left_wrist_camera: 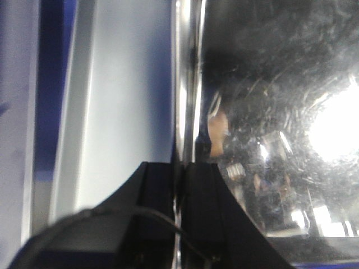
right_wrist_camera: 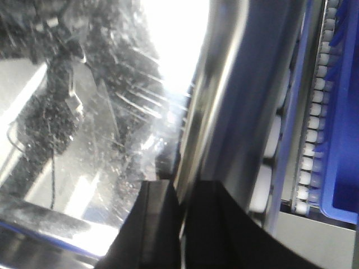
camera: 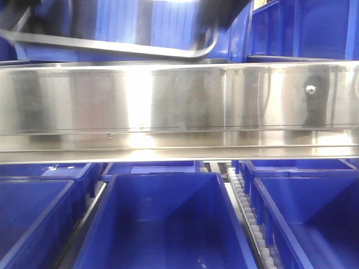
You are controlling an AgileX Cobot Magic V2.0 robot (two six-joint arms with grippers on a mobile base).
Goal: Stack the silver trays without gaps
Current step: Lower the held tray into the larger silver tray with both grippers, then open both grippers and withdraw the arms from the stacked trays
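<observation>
Silver tray (camera: 112, 47): seen in the front view above the steel shelf rail (camera: 179, 106), tilted, its right end lower and nearer the rail, its rolled rim and rounded corner visible against the blue bins (camera: 162, 224) behind. It appears to be off any support at that end; what lies beneath it is hidden by the rail.

Left claw (left_wrist_camera: 182, 185): clenched on the tray's rim, one finger either side of the thin edge; the scratched tray floor (left_wrist_camera: 280, 112) lies to the claw's right.

Right claw (right_wrist_camera: 180, 202): likewise clamped on the opposite rim, tray floor (right_wrist_camera: 101, 129) to its left, a roller track (right_wrist_camera: 314, 129) and a blue bin beyond its right.

Judgement: the step in hand is the two-armed carry of one tray toward its stack. A second tray cannot be confirmed in these views.

Next move calls for levelling the tray, aligning rims and corners squarely over the lower tray, then lowering evenly so that it nests flush before either claw lets go.
</observation>
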